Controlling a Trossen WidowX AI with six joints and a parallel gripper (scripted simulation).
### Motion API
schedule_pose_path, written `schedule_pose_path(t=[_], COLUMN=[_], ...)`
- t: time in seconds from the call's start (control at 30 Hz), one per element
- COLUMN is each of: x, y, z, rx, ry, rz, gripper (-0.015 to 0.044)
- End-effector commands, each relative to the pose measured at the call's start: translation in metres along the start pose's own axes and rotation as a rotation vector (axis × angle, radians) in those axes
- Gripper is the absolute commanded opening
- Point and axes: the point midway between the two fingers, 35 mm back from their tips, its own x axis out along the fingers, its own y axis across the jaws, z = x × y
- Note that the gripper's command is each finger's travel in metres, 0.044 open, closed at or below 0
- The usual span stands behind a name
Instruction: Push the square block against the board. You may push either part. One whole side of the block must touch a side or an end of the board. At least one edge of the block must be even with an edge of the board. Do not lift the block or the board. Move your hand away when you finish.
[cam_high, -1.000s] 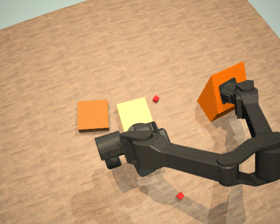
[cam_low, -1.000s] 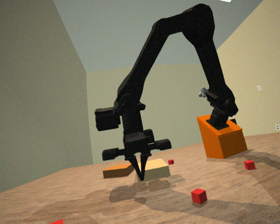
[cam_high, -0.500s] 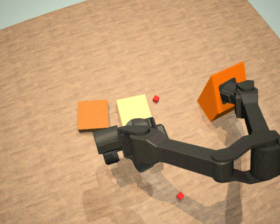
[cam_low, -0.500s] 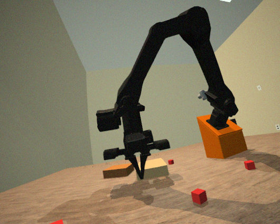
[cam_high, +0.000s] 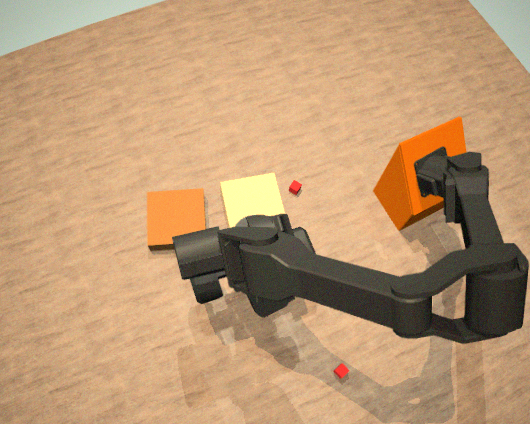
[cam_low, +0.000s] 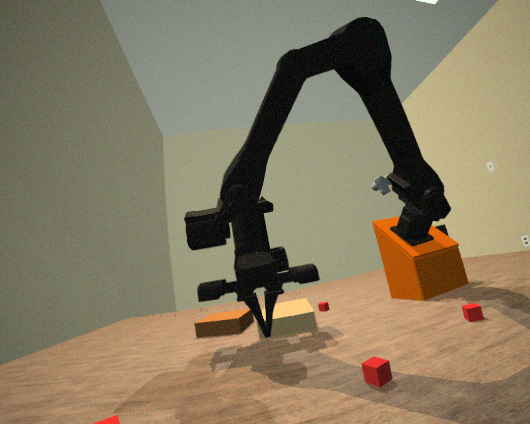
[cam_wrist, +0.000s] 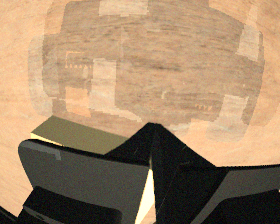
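Wood-grained table (cam_high: 100, 325) (cam_low: 165, 360) (cam_wrist: 200, 30) bears an orange block (cam_high: 176, 217) (cam_low: 222, 325) and yellow block (cam_high: 254, 197) (cam_low: 295, 317) (cam_wrist: 80, 135), apart; jaws (cam_low: 267, 334) clenched on nothing.

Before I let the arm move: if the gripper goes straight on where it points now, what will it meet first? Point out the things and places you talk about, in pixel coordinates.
Probably the wooden table top (cam_high: 75, 125) (cam_low: 150, 350) (cam_wrist: 15, 75): the gripper (cam_low: 267, 334) (cam_wrist: 153, 128) points down, its tips beside the pale yellow piece (cam_high: 254, 197) (cam_low: 295, 322) (cam_wrist: 80, 135). How much gap remains is unclear.
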Motion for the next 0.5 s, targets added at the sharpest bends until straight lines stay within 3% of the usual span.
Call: schedule_pose_path(t=[0.0,0.47], x=[0.0,0.0], y=[0.0,0.0], z=[-0.006,-0.019], rx=[-0.001,-0.001], ry=[0.006,0.008], rz=[0.0,0.0], gripper=[0.0,0.0])
